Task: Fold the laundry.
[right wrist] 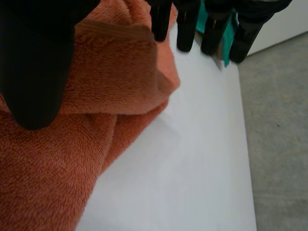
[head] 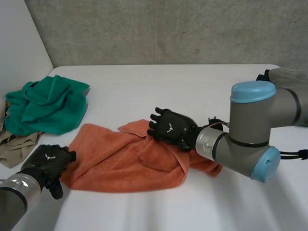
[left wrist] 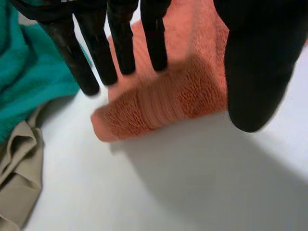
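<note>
Right hand (head: 169, 127), fingers straight and relaxed with nothing grasped, lies over the raised fold at the far edge of the orange towel (head: 120, 161); in the right wrist view its thumb (right wrist: 33, 62) is over the towel (right wrist: 57, 159) and its fingertips reach past the cloth's edge above the bare table (right wrist: 192, 144). Left hand (head: 48, 162), likewise released, is at the towel's near left corner; in the left wrist view its fingers (left wrist: 122, 43) are spread straight above that corner (left wrist: 163, 96) with the thumb held apart, and whether they touch the cloth cannot be told. The towel lies rumpled and partly doubled over across the middle of the white table (head: 192, 91), between the two hands. A crumpled green cloth (head: 48, 103) sits on the table's far left, near the towel but apart from it, and a beige cloth (head: 14, 144) lies just beside the green one at the left edge, close to the left hand. Behind the table stands a grey concrete wall (head: 168, 29), met at the left by a plain white panel (head: 19, 33).
</note>
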Available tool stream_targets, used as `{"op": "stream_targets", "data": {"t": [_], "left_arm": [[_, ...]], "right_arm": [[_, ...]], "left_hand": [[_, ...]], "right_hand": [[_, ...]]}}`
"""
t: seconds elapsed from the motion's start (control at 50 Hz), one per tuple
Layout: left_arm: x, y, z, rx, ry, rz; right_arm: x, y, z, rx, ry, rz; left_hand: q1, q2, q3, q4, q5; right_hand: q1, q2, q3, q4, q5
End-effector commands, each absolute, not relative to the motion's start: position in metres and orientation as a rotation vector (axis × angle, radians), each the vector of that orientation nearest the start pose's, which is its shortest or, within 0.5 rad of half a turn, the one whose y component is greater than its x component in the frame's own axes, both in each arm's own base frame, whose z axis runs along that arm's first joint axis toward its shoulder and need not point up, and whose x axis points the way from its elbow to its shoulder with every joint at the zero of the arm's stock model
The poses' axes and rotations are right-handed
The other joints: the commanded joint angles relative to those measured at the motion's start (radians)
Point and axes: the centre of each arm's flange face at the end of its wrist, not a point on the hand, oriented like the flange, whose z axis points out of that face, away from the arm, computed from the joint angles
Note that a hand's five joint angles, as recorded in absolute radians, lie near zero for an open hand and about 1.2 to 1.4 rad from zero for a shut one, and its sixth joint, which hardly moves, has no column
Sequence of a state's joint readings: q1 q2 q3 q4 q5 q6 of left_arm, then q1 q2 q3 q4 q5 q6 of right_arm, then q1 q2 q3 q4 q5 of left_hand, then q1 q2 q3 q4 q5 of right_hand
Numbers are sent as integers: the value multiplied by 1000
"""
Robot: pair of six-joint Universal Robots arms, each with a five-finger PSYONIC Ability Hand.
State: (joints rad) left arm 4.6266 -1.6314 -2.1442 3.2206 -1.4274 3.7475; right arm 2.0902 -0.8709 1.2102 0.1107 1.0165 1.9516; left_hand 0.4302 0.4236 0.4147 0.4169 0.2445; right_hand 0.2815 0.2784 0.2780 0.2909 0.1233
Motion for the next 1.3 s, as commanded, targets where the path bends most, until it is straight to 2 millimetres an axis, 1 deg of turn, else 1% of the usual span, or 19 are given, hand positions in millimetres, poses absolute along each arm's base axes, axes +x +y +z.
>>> {"op": "stream_targets", "data": {"t": [0.02,0.04,0.08,0.24,0.36,0.42,0.52,0.6,0.66,0.74,0.82,0.86,0.9,0.96,0.98,1.04,1.14,1.2,1.3], "left_arm": [[-162,-213,135,1034,2440,-1420],[-162,-216,133,1040,2417,-1436],[-163,-221,132,1045,2385,-1460],[-168,-257,152,1027,2171,-1658],[-180,-265,222,917,1960,-1964],[-191,-257,249,836,1968,-2139],[-210,-240,281,819,2000,-2351],[-222,-234,288,909,2029,-2368],[-231,-249,271,943,2108,-2305],[-254,-275,247,998,2171,-2245],[-271,-317,233,966,2148,-2224],[-286,-341,246,938,2052,-2307],[-295,-355,267,888,1960,-2401],[-311,-367,328,770,1707,-2658],[-311,-370,361,673,1555,-2801],[-308,-371,390,529,1409,-2951],[-291,-354,441,297,1191,-3111],[-289,-348,437,323,1265,-3078],[-287,-343,384,431,1619,-2875]], "right_arm": [[359,-253,144,-2209,1261,-1704],[359,-255,144,-2203,1269,-1709],[361,-258,148,-2193,1270,-1742],[342,-273,195,-1982,1529,-1913],[309,-275,238,-1796,1694,-2005],[279,-275,262,-1684,1879,-2019],[250,-262,280,-1625,2104,-1895],[237,-250,276,-1643,2236,-1701],[233,-244,272,-1659,2276,-1600],[232,-268,264,-1612,2301,-1634],[243,-314,266,-1490,2246,-1887],[246,-331,278,-1381,2196,-2046],[251,-355,303,-1182,2053,-2316],[254,-378,343,-879,1726,-2659],[254,-380,352,-821,1648,-2721],[253,-381,384,-617,1358,-2898],[247,-371,402,-544,1256,-2971],[247,-368,391,-575,1317,-2935],[244,-361,356,-680,1563,-2781]], "left_hand": [[531,538,547,544,542],[730,736,745,743,741],[965,972,981,978,976],[966,973,982,979,977],[966,973,982,979,977],[966,973,982,979,977],[966,973,982,979,977],[966,973,982,979,977],[966,973,982,979,977],[966,973,982,979,977],[966,973,982,979,977],[966,973,982,979,977],[966,973,982,979,977],[966,973,982,979,977],[966,973,982,979,977],[966,973,982,979,977],[966,973,982,979,977],[966,973,982,979,977],[966,973,982,979,977]], "right_hand": [[831,834,834,821,814],[1066,1070,1070,1057,1050],[1115,1118,1118,1105,1098],[1115,1118,1118,1105,1098],[1115,1118,1118,1105,1098],[1115,1118,1118,1105,1098],[1115,1118,1118,1105,1098],[1115,1118,1118,1105,1098],[1115,1118,1118,1105,1098],[1115,1118,1118,1105,1098],[1115,1118,1118,1105,1098],[1115,1118,1118,1105,1098],[1115,1118,1118,1105,1098],[1115,1118,1118,1105,1098],[1115,1118,1118,1105,1098],[1115,1118,1118,1105,1098],[1115,1118,1118,1105,1098],[1115,1118,1118,1105,1098],[1115,1118,1118,1105,1098]]}}
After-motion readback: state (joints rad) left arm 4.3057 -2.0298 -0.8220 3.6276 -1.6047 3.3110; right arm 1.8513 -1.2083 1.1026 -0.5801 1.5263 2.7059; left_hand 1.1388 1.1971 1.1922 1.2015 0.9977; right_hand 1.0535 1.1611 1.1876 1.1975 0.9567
